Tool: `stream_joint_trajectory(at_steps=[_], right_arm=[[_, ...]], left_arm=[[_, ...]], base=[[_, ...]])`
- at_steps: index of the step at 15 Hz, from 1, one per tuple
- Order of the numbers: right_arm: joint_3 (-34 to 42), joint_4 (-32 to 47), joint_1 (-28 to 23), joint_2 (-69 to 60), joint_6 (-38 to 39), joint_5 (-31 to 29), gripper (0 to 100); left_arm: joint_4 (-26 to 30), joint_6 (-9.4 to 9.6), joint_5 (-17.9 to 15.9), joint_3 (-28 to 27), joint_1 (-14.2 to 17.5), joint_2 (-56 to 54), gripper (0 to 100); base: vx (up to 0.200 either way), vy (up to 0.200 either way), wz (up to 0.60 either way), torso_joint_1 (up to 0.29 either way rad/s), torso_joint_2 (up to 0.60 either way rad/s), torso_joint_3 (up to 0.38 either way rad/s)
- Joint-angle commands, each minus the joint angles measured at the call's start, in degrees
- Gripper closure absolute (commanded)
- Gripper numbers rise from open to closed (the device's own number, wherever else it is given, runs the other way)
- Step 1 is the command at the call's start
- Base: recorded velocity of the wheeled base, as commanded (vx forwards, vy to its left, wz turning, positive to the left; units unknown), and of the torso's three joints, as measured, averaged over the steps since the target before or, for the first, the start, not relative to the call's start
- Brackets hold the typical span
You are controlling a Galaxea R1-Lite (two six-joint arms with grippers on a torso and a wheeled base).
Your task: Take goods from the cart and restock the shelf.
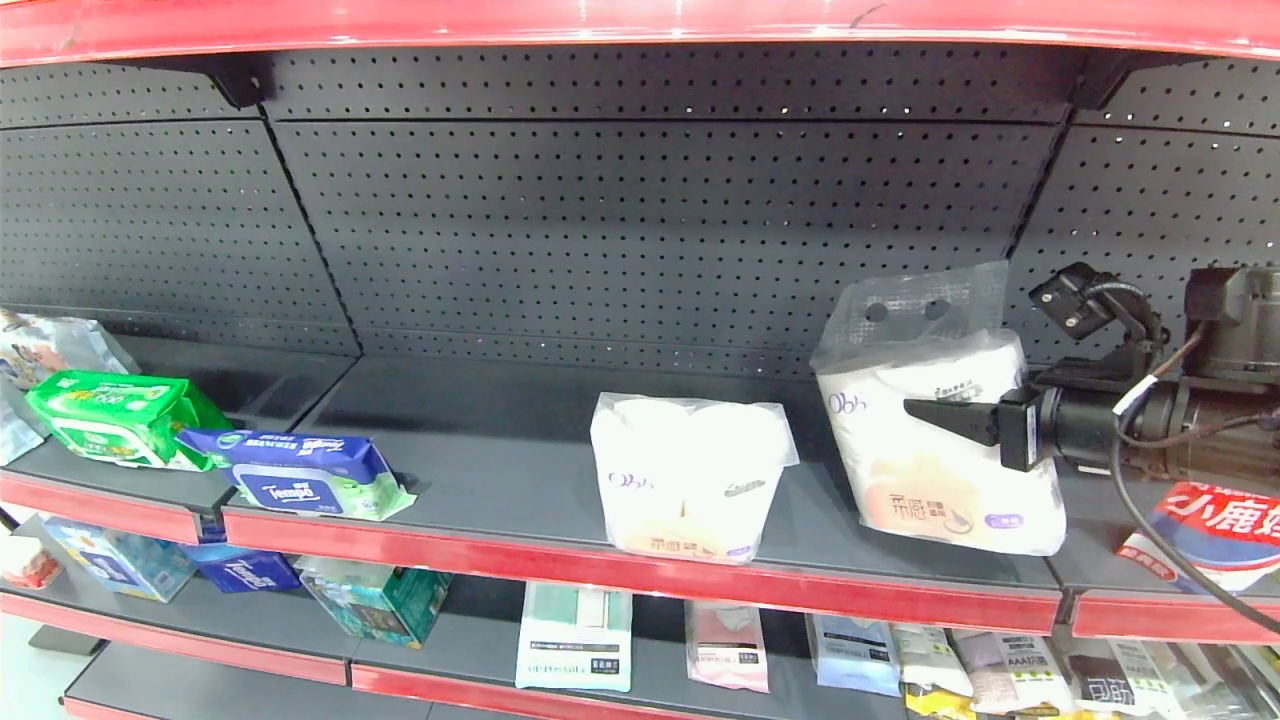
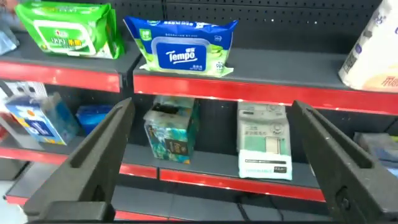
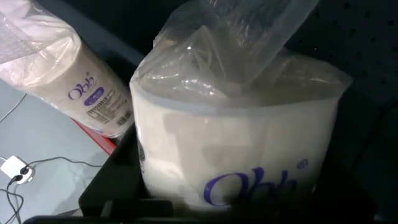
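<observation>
A white toilet paper pack (image 1: 940,440) in a clear bag stands on the dark shelf (image 1: 500,430) at the right. My right gripper (image 1: 925,400) comes in from the right and is shut on it, one finger across its front and the other hidden behind. In the right wrist view the same pack (image 3: 236,155) sits between the fingers of the right gripper (image 3: 236,193). A second, similar pack (image 1: 690,480) (image 3: 68,81) stands at the shelf's front edge, to the left. My left gripper (image 2: 211,107) is open and holds nothing, facing the lower shelf fronts.
Blue wipes (image 1: 300,475) (image 2: 180,46) and green wipes (image 1: 125,415) (image 2: 68,28) lie at the shelf's left. A red and white bag (image 1: 1210,535) lies at the far right. Boxes and packets fill the lower shelf (image 1: 575,635). Bare shelf stretches between the blue wipes and the packs.
</observation>
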Motion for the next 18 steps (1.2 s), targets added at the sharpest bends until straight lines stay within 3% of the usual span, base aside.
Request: stream_joint_trajectory(at_steps=[1, 2, 3, 7, 14, 18], right_arm=[[0.2, 0.0, 0.0, 0.0, 0.0, 0.1, 100], [0.4, 0.0, 0.0, 0.0, -0.1, 0.1, 100], [0.3, 0.0, 0.0, 0.0, -0.1, 0.0, 100], [0.2, 0.0, 0.0, 0.4, -0.1, 0.0, 100], [-2.6, -4.8, 0.1, 5.1, 0.2, 0.4, 100], [-7.4, -4.8, -0.1, 8.8, 0.1, 6.7, 100]], left_arm=[[-0.3, 1.32, -0.4, 0.3, 0.2, -0.6, 0], [-0.9, 2.02, -0.7, 0.5, 0.3, -1.0, 0], [-1.0, 0.09, -0.7, 0.4, 0.3, -0.9, 0], [-4.2, -0.35, -0.6, 3.0, 0.3, -1.2, 0], [-3.8, -0.18, -0.7, 3.0, 0.3, -1.2, 0], [-3.8, -0.18, -0.7, 3.0, 0.3, -1.2, 0]], base=[[0.0, 0.0, 0.0, 0.0, 0.0, 0.0], [0.0, 0.0, 0.0, 0.0, 0.0, 0.0], [0.0, 0.0, 0.0, 0.0, 0.0, 0.0], [0.0, 0.0, 0.0, 0.0, 0.0, 0.0], [0.0, 0.0, 0.0, 0.0, 0.0, 0.0], [0.0, 0.0, 0.0, 0.0, 0.0, 0.0]])
